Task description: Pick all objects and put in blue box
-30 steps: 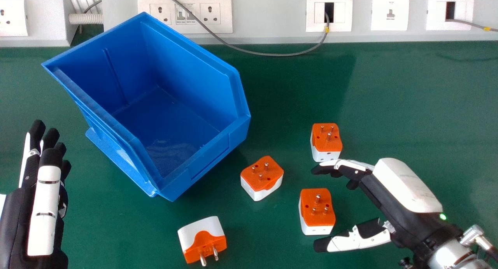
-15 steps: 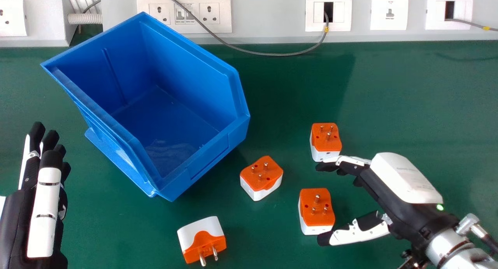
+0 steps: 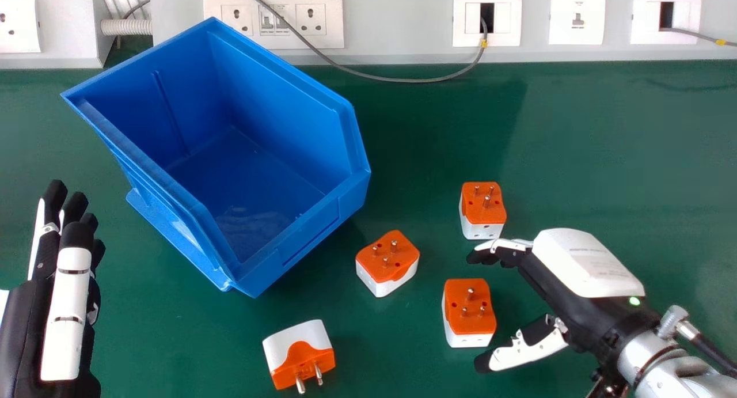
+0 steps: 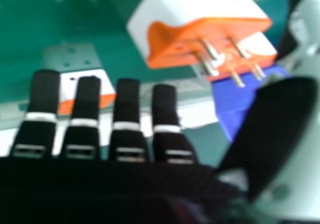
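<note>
Surface [image 3: 604,150], backed by sockets [image 3: 273,35] and a cable [image 3: 403,80]. Box [image 3: 311,231], its floor exposed, left of the middle adapter [image 3: 387,262], far adapter [image 3: 483,209] and near-right adapter [image 3: 469,314]; tipped adapter [image 3: 299,355] in front. Right hand [image 3: 567,306], spread wide, beside the near-right adapter; left hand [image 3: 29,329], extended, leftmost. Right hand view: adapter pins [image 4: 242,49], close up.

Lab, apparently: green worktop [image 3: 604,133], sockets [image 3: 311,19] along pale trunking [image 3: 397,18].
</note>
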Action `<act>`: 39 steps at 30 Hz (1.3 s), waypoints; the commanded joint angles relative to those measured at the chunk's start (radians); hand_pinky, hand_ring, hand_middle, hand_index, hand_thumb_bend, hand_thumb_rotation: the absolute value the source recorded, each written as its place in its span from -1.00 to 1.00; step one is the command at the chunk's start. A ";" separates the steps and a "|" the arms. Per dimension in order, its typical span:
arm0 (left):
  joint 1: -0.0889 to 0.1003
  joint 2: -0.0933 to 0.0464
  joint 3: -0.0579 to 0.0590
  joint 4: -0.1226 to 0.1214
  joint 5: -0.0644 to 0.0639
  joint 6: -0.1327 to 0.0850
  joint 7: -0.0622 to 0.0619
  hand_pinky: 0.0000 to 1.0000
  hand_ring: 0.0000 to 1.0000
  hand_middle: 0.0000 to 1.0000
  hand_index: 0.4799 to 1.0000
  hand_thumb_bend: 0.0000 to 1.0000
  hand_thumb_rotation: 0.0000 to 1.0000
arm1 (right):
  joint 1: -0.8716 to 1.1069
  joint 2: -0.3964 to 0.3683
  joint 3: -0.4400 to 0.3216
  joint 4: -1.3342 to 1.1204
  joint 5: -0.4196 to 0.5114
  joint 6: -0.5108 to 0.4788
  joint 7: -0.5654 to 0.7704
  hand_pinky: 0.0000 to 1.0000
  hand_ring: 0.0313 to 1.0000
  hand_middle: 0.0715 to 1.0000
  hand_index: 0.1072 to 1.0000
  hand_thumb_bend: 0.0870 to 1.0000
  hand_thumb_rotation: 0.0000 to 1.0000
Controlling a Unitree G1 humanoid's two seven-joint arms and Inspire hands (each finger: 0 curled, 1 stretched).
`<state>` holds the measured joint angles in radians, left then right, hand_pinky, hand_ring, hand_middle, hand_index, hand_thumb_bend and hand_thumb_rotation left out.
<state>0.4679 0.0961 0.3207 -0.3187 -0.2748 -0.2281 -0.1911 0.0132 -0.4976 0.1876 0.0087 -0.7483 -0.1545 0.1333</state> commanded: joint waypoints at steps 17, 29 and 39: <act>0.003 0.006 0.005 -0.029 -0.002 0.000 0.004 1.00 1.00 1.00 1.00 -0.01 0.74 | -0.084 -0.001 0.094 0.021 -0.084 0.071 0.005 0.29 0.50 0.52 0.46 0.54 -0.44; 0.000 0.011 0.012 -0.031 -0.006 0.012 0.003 1.00 1.00 1.00 1.00 -0.02 0.72 | -0.132 0.008 0.135 0.086 -0.093 0.080 -0.020 0.29 0.50 0.52 0.45 0.55 -0.43; -0.007 0.012 0.017 -0.028 -0.011 0.017 0.000 0.99 0.99 1.00 1.00 -0.02 0.71 | -0.161 0.012 0.155 0.116 -0.091 0.105 -0.006 0.29 0.50 0.52 0.44 0.55 -0.44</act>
<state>0.4645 0.0970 0.3252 -0.3328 -0.2761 -0.2043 -0.1898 -0.1210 -0.4833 0.3415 0.1217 -0.8366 -0.0532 0.1299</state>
